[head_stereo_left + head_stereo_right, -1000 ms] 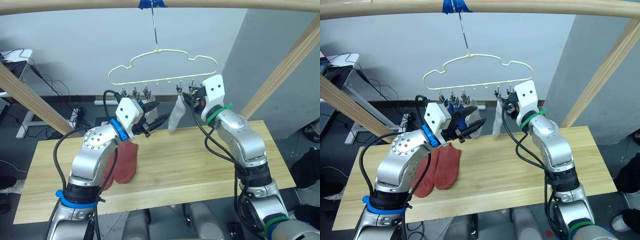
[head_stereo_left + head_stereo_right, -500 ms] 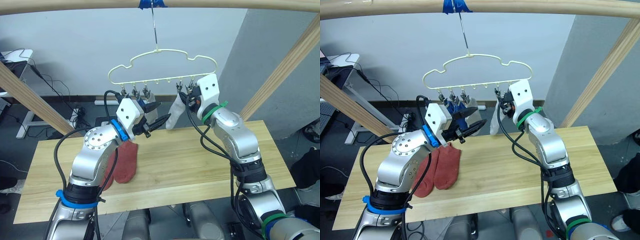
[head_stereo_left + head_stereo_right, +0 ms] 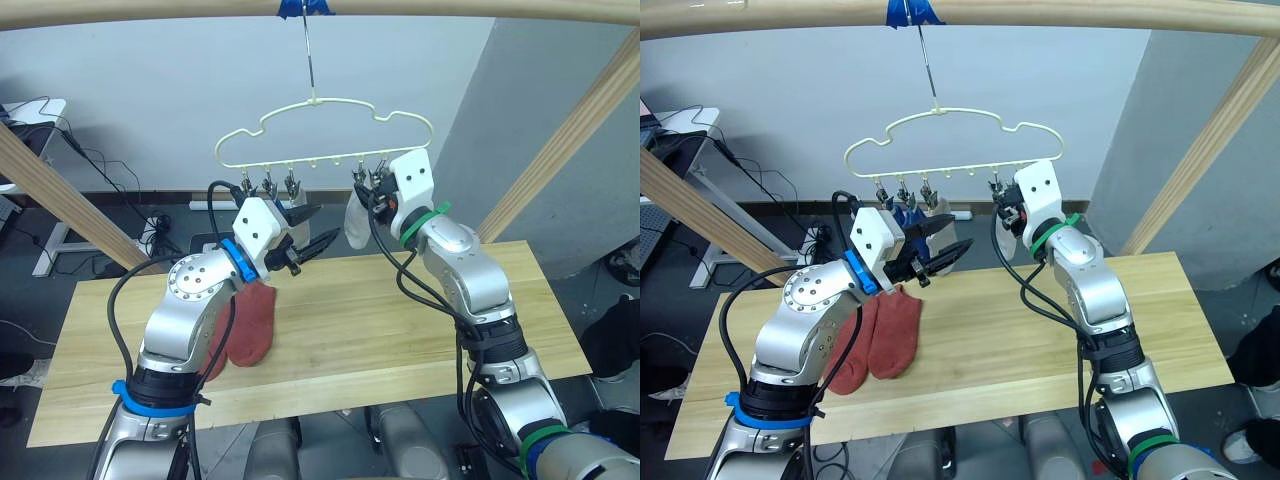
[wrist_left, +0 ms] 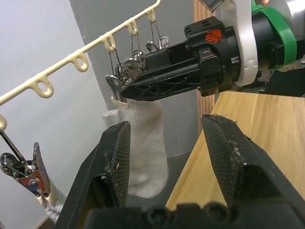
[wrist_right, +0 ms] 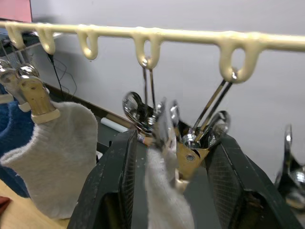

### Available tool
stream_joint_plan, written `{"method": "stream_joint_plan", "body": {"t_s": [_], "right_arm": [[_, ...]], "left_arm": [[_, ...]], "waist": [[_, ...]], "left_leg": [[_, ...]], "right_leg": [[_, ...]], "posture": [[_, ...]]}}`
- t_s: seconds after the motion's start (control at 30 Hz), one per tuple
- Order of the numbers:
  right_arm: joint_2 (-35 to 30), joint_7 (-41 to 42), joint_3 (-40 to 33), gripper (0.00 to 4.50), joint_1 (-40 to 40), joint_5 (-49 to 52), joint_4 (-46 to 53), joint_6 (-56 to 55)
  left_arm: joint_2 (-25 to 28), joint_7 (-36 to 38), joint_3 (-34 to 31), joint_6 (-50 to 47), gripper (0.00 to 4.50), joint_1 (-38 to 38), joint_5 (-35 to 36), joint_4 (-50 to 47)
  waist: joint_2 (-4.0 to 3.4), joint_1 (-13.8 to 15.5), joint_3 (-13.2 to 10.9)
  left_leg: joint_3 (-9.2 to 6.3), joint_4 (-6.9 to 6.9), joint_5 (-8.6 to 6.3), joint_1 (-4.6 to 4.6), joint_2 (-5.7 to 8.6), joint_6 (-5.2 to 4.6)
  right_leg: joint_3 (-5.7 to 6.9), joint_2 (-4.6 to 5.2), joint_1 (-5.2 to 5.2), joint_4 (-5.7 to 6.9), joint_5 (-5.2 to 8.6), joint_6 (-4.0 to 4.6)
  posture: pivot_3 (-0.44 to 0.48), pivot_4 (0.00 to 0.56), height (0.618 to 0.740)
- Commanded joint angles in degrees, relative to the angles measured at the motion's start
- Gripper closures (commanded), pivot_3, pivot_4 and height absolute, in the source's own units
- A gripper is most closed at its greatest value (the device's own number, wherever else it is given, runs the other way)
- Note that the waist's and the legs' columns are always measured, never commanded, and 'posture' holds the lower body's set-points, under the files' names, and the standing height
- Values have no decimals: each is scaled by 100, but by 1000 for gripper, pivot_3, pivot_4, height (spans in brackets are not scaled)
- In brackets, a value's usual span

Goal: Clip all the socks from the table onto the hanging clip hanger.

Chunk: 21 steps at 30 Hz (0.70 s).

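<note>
Here, two rust-red socks [image 3: 243, 324] lie side by side on the left part of the table [image 3: 400, 330], partly behind the left arm. The left gripper [image 3: 318, 235] is raised above them with its two black fingers spread apart and holding nothing, pointing right toward the hanger's clips. Above, the clip hanger [image 3: 320, 130] hangs by its hook from a wooden rail [image 3: 450, 10]. Under its left clips hang a blue sock [image 3: 908, 215] and a light grey sock [image 5: 52, 157]. Farther right, the right gripper [image 5: 167, 143] is up at the clips near the hanger's right end; its fingers stand apart on either side of a second light grey sock [image 4: 143, 143], which hangs from a metal clip [image 4: 121, 78] there. Whether the fingers press the sock or the clip cannot be told.
</note>
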<state>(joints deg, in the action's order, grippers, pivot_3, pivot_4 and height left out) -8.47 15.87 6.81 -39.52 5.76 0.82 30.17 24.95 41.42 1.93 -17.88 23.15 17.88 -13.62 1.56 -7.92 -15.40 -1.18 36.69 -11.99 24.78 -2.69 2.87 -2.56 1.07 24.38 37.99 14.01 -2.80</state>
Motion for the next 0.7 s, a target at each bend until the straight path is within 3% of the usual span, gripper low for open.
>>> {"method": "stream_joint_plan", "body": {"t_s": [0.03, 0.7], "right_arm": [[-29, 5, -58, 2373, -139, -52, 144, -169], [-133, -214, -261, 2373, 405, 88, 1456, 1013]], "left_arm": [[12, 17, -2, 131, 1908, -10, 12, -126], [6, 66, -64, 96, 1908, -8, 94, -138]], "waist": [[0, 0, 0], [0, 4, 0]], "left_leg": [[0, 0, 0, 0, 0, 0], [-2, 7, 0, 0, 0, 0]], "right_leg": [[0, 0, 0, 0, 0, 0], [1, 0, 0, 8, 0, 0]], "posture": [[-168, 230, 740], [-175, 233, 740]]}}
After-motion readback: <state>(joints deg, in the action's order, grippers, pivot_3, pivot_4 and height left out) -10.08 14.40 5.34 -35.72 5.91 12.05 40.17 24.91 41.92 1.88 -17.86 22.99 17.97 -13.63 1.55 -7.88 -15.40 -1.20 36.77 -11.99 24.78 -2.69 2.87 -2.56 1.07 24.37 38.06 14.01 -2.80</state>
